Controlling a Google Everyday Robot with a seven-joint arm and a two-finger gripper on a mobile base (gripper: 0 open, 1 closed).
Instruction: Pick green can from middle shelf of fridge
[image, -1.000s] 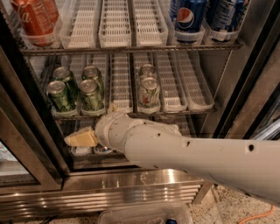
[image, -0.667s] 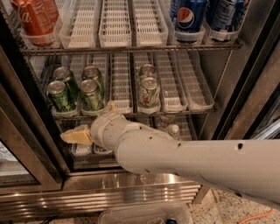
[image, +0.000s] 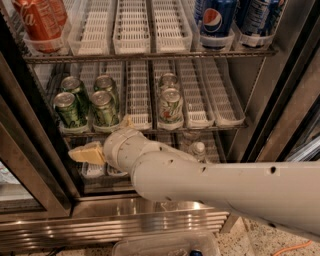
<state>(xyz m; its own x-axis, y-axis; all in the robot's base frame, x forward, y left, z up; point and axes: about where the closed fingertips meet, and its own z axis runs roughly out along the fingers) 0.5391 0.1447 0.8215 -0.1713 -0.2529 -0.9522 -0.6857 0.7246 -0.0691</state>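
Several dark green cans stand in the two left lanes of the middle shelf (image: 200, 129); the front ones are a left can (image: 70, 109) and a second one (image: 104, 107) beside it. Two paler whitish-green cans (image: 171, 104) stand in a lane further right. My gripper (image: 107, 137) is at the front of the fridge (image: 125, 220), just below the shelf's front edge and under the front green cans. One tan finger (image: 87, 152) points left and another finger (image: 127, 121) pokes up by the shelf edge. They stand apart and hold nothing. My white arm hides part of the lower rack.
The top rack holds red cans (image: 40, 22) at the left and blue cans (image: 217, 20) at the right. Small bottles (image: 199, 149) stand on the lower rack. Dark door frames (image: 30, 130) flank the opening. A clear plastic container (image: 165, 245) lies on the floor.
My arm and gripper have shifted a little left and up, closer under the front green cans. The cans have not moved.
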